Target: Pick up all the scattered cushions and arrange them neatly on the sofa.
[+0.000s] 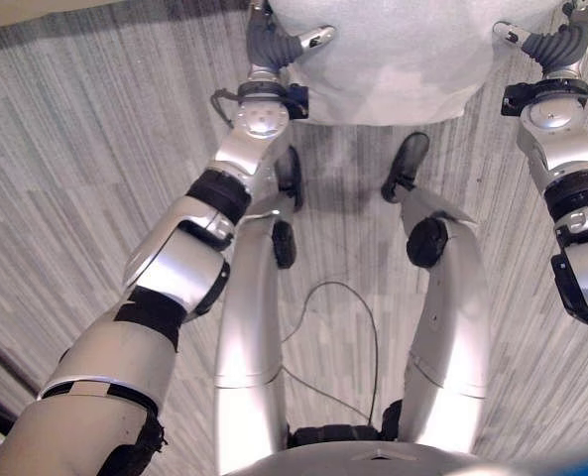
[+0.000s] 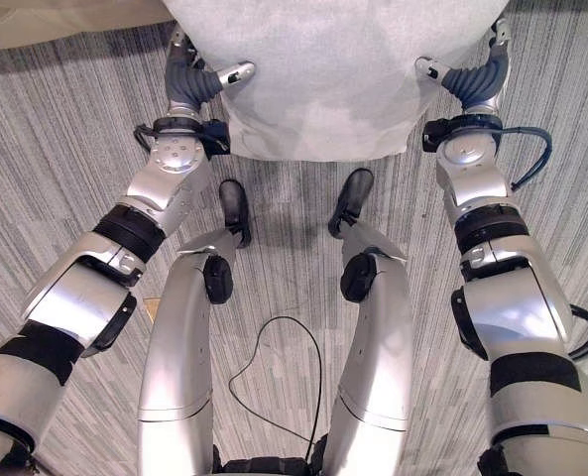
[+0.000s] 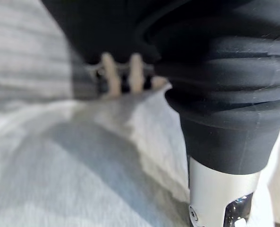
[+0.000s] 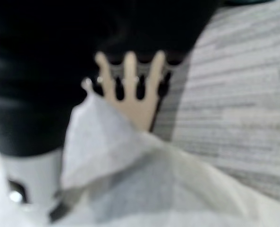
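A large white cushion (image 2: 333,69) hangs above the floor in front of me, held between both hands. My left hand (image 2: 189,79) grips its left edge, thumb lying on top and fingers (image 3: 112,78) reaching underneath. My right hand (image 2: 472,79) holds the right edge the same way, thumb on top and fingers (image 4: 130,75) below the cloth. The cushion (image 1: 403,59) runs out past the far edge of the eye views. Up close its white fabric (image 3: 83,161) folds softly by the left hand, and a corner (image 4: 154,189) drapes over the right hand.
Grey striped carpet (image 2: 65,149) covers the floor all around. A pale beige surface (image 2: 65,25) shows at the far left corner.
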`<state>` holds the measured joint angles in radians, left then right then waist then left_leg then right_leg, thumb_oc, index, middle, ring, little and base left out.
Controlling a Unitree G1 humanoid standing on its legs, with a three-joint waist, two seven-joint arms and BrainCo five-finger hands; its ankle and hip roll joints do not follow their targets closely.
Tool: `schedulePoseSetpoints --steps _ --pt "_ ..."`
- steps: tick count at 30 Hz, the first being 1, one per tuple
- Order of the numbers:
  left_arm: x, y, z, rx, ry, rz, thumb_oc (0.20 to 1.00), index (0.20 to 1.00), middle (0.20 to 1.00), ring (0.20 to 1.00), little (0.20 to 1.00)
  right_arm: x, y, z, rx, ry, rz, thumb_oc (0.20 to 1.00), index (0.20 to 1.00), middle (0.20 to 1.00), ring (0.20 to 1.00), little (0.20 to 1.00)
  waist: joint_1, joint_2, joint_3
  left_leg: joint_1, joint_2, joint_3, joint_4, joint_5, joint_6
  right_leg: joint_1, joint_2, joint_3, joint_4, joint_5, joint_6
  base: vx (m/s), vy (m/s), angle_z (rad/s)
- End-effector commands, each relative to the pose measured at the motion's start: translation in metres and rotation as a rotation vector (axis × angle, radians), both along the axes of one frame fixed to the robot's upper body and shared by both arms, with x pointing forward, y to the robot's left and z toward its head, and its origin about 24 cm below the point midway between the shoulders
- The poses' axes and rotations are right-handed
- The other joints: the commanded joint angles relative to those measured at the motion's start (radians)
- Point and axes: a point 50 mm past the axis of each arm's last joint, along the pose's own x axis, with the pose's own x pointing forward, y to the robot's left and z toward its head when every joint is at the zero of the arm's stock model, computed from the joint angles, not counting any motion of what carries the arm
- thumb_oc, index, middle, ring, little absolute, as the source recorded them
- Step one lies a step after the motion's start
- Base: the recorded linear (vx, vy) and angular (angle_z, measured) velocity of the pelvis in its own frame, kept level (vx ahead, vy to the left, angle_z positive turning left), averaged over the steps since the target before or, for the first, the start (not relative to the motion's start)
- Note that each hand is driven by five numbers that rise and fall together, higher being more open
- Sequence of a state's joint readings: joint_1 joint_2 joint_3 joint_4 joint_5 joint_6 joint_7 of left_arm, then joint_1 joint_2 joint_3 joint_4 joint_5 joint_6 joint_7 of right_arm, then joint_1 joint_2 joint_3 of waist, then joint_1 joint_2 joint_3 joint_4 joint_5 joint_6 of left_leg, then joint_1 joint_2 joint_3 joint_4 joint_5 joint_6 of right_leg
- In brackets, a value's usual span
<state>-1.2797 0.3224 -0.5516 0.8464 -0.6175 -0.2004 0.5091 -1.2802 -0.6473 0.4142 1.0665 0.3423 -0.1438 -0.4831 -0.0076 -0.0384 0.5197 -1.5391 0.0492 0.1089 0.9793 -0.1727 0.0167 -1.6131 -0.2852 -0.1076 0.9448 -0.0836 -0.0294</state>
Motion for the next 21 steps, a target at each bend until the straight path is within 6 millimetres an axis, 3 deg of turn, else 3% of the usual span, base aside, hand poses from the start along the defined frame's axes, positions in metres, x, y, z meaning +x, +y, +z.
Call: schedulePoseSetpoints --steps 1,5,9,13,14,17,21 --pt "-0.001 0.001 0.000 -0.058 -0.016 0.006 1.000 1.000 1.000 1.000 1.000 -0.005 -0.011 0.006 -0.076 -0.008 -0.059 1.000 1.000 1.000 1.000 1.000 -0.027 0.063 -0.007 0.022 -0.034 -0.200 -0.060 0.047 -0.096 0.043 0.015 0.036 0.007 -0.055 0.165 0.00 0.000 0.00" --pt "-0.003 -0.010 0.006 -0.044 -0.032 -0.034 1.000 1.000 1.000 1.000 1.000 -0.004 -0.016 0.008 -0.103 0.037 -0.061 1.000 1.000 1.000 1.000 1.000 -0.019 0.075 -0.001 0.021 -0.039 -0.208 -0.058 0.053 -0.100 0.043 0.018 0.035 0.011 -0.054 0.166 0.00 -0.015 0.01" --pt "-0.006 -0.021 0.008 -0.051 -0.040 -0.079 1.000 1.000 1.000 1.000 1.000 -0.001 -0.005 0.014 -0.075 0.023 0.004 1.000 1.000 1.000 1.000 1.000 -0.014 0.087 -0.001 0.019 -0.038 -0.211 -0.054 0.056 -0.100 0.043 0.017 0.032 0.011 -0.056 0.166 0.00 0.000 0.00" --pt "-0.008 -0.027 0.011 -0.065 -0.049 -0.103 1.000 1.000 1.000 1.000 1.000 0.004 0.025 0.023 -0.074 -0.019 0.121 1.000 1.000 1.000 1.000 1.000 -0.007 0.098 -0.001 0.018 -0.035 -0.213 -0.049 0.055 -0.098 0.043 0.023 0.030 0.012 -0.061 0.165 0.00 0.000 0.00" --pt "-0.009 -0.031 0.014 -0.063 -0.057 -0.111 1.000 1.000 1.000 1.000 1.000 0.006 0.044 0.028 -0.061 -0.042 0.191 1.000 1.000 1.000 1.000 1.000 -0.005 0.104 -0.001 0.017 -0.038 -0.214 -0.045 0.054 -0.097 0.043 0.027 0.030 0.016 -0.064 0.166 0.00 0.000 0.00" --pt "-0.010 -0.035 0.015 -0.073 -0.060 -0.119 1.000 1.000 1.000 1.000 1.000 0.007 0.060 0.032 -0.043 -0.063 0.253 1.000 1.000 1.000 1.000 1.000 -0.004 0.110 0.000 0.015 -0.037 -0.216 -0.045 0.055 -0.098 0.043 0.026 0.029 0.014 -0.065 0.165 0.00 0.000 0.00" --pt "-0.012 -0.042 0.024 -0.012 -0.096 -0.109 1.000 1.000 1.000 1.000 1.000 0.008 0.108 0.037 -0.072 -0.094 0.393 1.000 1.000 1.000 1.000 1.000 0.000 0.127 0.000 0.013 -0.036 -0.222 -0.038 0.057 -0.098 0.043 0.022 0.023 0.017 -0.069 0.163 0.00 0.000 0.00"
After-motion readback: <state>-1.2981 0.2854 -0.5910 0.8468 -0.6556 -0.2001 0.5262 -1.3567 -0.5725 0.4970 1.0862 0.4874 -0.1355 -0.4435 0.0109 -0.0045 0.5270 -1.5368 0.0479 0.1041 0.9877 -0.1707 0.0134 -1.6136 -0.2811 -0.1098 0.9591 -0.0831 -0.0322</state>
